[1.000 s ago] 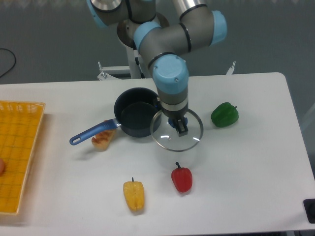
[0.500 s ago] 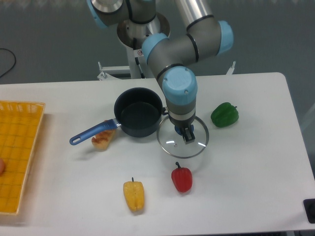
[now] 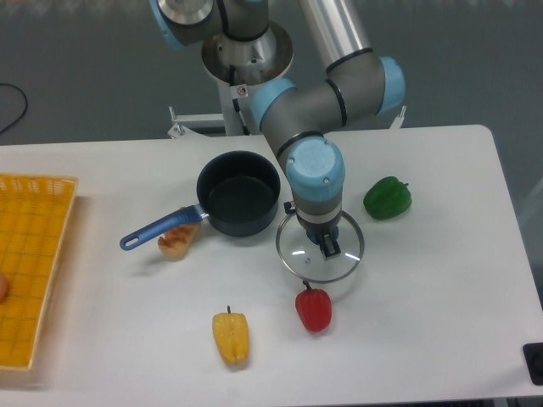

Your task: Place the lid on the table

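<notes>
Camera view shows the gripper [image 3: 327,243] clamped on the knob of the lid [image 3: 320,248], held level just right of the pot [image 3: 238,192] and just above the red pepper [image 3: 314,309]; lower it straight onto the table [image 3: 441,280], keeping the rim off that pepper

Grey-teal floor [image 3: 93,76] is filling the upper part of the frame, behind the bench, evenly lit, no hard shadows. Black cable [image 3: 13,106] is looping in at the upper left edge. White metal stand [image 3: 204,123] is showing at upper centre, just past the bench's far edge. Light is diffuse, slightly cool. Small dark object [image 3: 534,363] is sitting at the lower right edge, cropped, can't tell what it is. No walls or windows showing.
</notes>
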